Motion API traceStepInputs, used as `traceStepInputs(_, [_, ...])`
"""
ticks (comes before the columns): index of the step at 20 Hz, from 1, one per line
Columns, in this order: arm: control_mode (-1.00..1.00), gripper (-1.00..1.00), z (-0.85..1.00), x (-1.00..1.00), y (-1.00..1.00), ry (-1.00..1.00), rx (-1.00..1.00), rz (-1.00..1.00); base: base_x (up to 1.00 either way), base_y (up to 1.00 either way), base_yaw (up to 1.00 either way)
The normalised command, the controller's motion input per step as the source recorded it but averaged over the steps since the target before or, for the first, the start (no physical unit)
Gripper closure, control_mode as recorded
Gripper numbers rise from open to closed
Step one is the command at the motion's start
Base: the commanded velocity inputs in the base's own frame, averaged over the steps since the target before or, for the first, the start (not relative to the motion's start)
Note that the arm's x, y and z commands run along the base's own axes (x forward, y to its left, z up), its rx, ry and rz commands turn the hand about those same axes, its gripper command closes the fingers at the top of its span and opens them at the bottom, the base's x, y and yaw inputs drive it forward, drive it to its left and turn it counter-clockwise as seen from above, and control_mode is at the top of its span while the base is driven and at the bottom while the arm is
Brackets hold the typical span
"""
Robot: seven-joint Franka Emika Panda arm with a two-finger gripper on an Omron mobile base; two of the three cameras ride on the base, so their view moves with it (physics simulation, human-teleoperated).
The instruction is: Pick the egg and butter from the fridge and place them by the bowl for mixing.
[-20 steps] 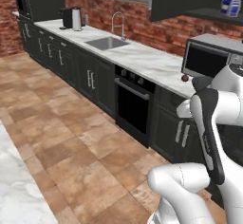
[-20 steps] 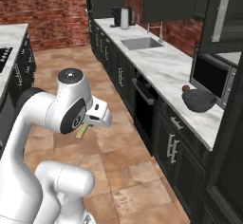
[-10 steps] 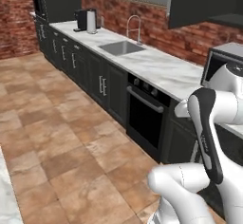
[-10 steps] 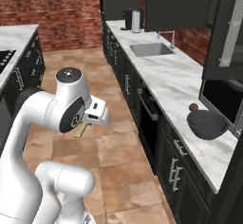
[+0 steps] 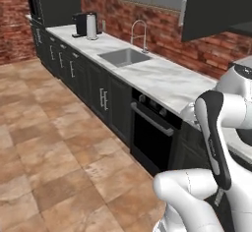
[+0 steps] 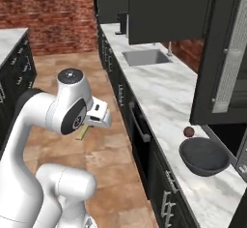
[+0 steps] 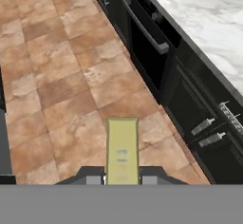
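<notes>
The base has driven along the counter, bringing the bowl (image 6: 204, 156) closer at lower right, the egg (image 6: 189, 132) just beside it. The gripper (image 7: 122, 178) holds the butter (image 7: 122, 147), its long axis pointing up the frame; the bowl lies right of the arm.

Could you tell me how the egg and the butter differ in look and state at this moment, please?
The egg is a dark reddish-brown ball; the butter is a flat pale-yellow stick. The egg rests on the counter beside the bowl; the butter is clamped in the gripper, over the tiled floor. Both are small next to the bowl.
</notes>
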Motion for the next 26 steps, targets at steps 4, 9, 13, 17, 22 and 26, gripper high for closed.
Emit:
traceStepInputs(4, [1.0,1.0,0.0,0.0,0.0,0.0,0.0,0.0,0.76,-0.08,-0.07])
traceStepInputs(9, [1.0,1.0,0.0,0.0,0.0,0.0,0.0,0.0,0.65,-0.02,-0.23])
traceStepInputs(13, [1.0,1.0,0.0,0.0,0.0,0.0,0.0,0.0,0.51,0.0,-0.42])
traceStepInputs(17, [1.0,1.0,0.0,0.0,0.0,0.0,0.0,0.0,0.35,0.0,-0.6])
traceStepInputs(22, [1.0,1.0,0.0,0.0,0.0,0.0,0.0,0.0,0.27,0.02,-0.7])
traceStepInputs(26, [1.0,1.0,0.0,0.0,0.0,0.0,0.0,0.0,0.28,0.02,-0.69])
